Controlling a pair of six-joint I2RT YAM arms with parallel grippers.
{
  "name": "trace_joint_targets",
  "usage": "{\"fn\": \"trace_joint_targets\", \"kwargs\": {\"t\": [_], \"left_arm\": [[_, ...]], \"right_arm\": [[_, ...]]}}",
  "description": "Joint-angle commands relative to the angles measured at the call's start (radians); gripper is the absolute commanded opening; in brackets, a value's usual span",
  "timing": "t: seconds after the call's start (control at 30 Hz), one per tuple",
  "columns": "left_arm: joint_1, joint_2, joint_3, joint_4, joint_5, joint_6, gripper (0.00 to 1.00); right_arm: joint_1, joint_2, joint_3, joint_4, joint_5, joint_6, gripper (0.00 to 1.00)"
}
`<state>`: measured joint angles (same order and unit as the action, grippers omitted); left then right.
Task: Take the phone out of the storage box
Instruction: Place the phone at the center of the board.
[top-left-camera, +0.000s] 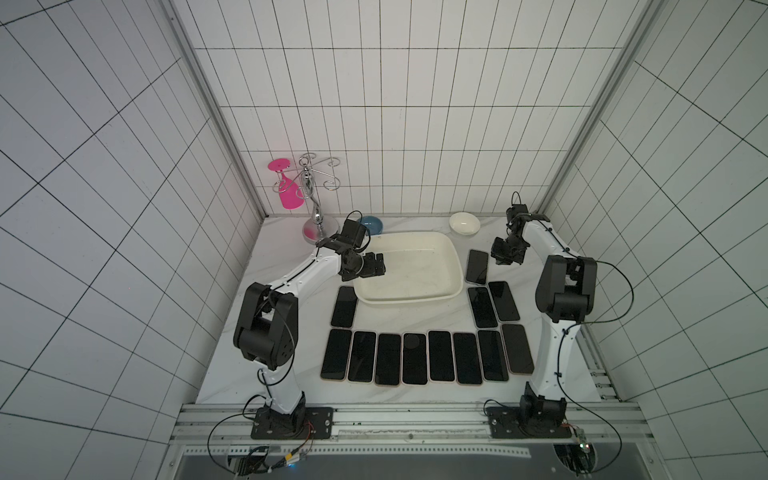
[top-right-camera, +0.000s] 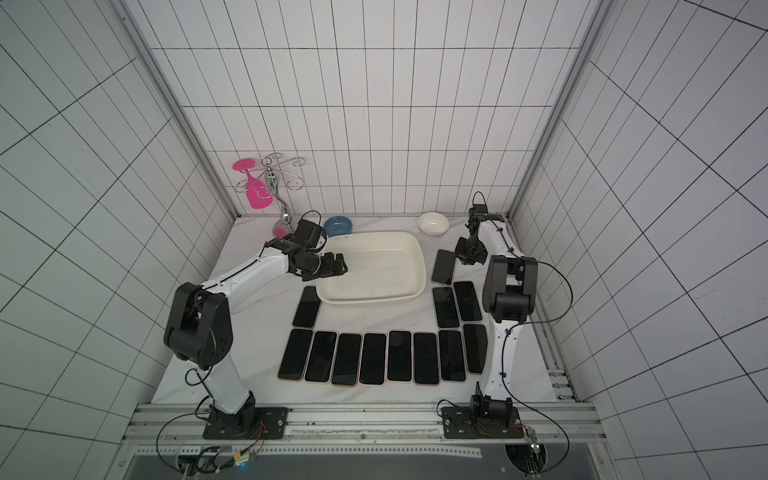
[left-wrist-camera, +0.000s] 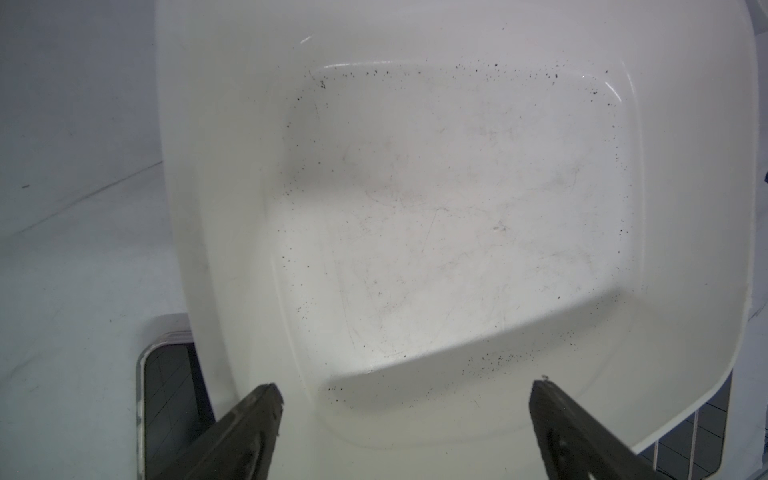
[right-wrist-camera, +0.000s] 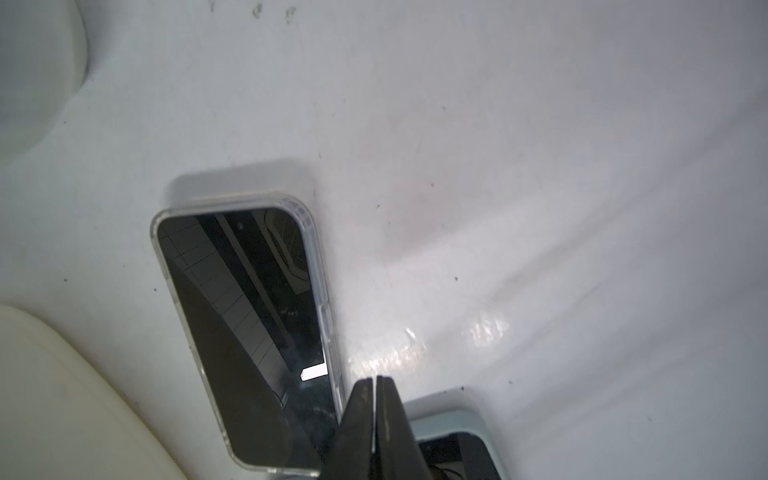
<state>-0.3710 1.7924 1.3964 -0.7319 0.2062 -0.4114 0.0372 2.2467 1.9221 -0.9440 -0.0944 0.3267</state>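
1. Nearest the bases, a row of phones (top-left-camera: 414, 359) lies flat on the bench (top-left-camera: 415, 318), screens up and edge to edge. Keep any arm travel high over these.
2. Further in are a single phone (top-left-camera: 344, 306) by the box's near-left corner and a pair of phones (top-left-camera: 482, 307) on the right side. All of them are outside the box.
3. Beyond the pair, the right claw (right-wrist-camera: 376, 384) is pinched fully together with nothing between its tips. It sits at the long edge of the clear-cased phone (right-wrist-camera: 249, 324), which lies flat on the bench just beside the box's right wall. I can't tell whether it touches the case. My read is a square-up nudge. Lift straight up when leaving, because a sideways drag would skid the phone into the rim or the pair.
4. Level with it, the left claw (left-wrist-camera: 405, 395) is spread wide and empty, hanging over the left rim of the storage box (left-wrist-camera: 457, 208) and aimed at its floor.
5. The box floor shows only scratches and dark specks in the left wrist view and in both top views. No phone is inside, so I judge the task essentially done. The left claw should not descend. Back it up and out, clear of the rim, so the box isn't hooked.
6. At the back are a blue bowl (top-left-camera: 372, 225), a white bowl (top-left-camera: 464, 223) and a glass rack (top-left-camera: 316, 187) with a pink glass (top-left-camera: 286, 191). The left wrist is close to the blue bowl, so don't swing that way.
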Motion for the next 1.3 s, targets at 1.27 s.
{"fn": "trace_joint_targets", "kwargs": {"t": [1.27], "left_arm": [[0.004, -0.003, -0.059, 0.025, -0.007, 0.013, 0.97]], "right_arm": [[0.050, 0.330, 0.450, -0.111, -0.124, -0.091, 0.15]]}}
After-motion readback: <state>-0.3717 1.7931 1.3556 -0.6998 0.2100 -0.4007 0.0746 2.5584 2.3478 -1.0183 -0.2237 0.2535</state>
